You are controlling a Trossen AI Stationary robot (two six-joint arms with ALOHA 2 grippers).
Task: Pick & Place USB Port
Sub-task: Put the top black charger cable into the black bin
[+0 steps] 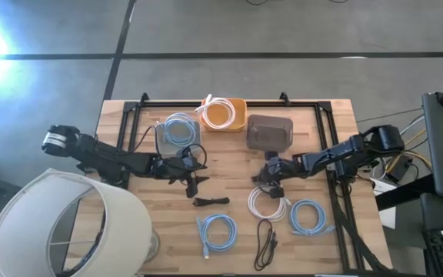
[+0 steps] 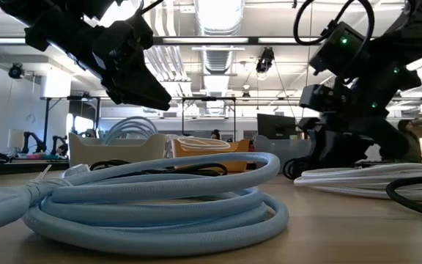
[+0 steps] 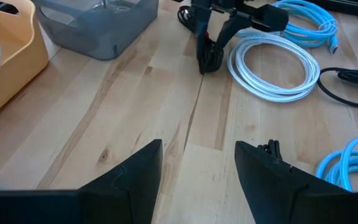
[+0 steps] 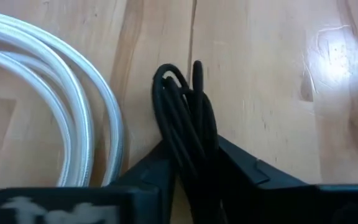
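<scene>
My right gripper point(image 4: 194, 165) is shut on a bundled black cable point(image 4: 185, 118) beside the white cable coil point(image 1: 269, 205), just in front of the grey bin point(image 1: 269, 132). The left wrist view shows that gripper point(image 3: 211, 55) farther off with the black bundle point(image 3: 209, 61) under it. My left gripper point(image 3: 197, 168) is open over bare wood left of centre point(image 1: 191, 175), touching nothing. Another black cable point(image 1: 211, 201) lies on the table just in front of it. Two light blue coils point(image 1: 216, 231) point(image 1: 308, 217) and a thin black cable point(image 1: 266, 242) lie flat nearer the front edge. My right gripper pinches the black cable's bundled strands point(image 4: 190, 146) between its two fingers, several strands together. The fingers point(image 3: 225, 31) slant down from the table's right side. The looped end point(image 4: 178, 78) sticks out past the fingertips. Whether it touches the wood cannot be told.
Along the far edge stand a pale bin with a blue cable point(image 1: 177, 132), an orange bin with a white cable point(image 1: 224, 114) and the grey bin. A white lampshade point(image 1: 60, 223) overlaps the near left corner. Bare wood point(image 1: 233, 165) lies between the grippers.
</scene>
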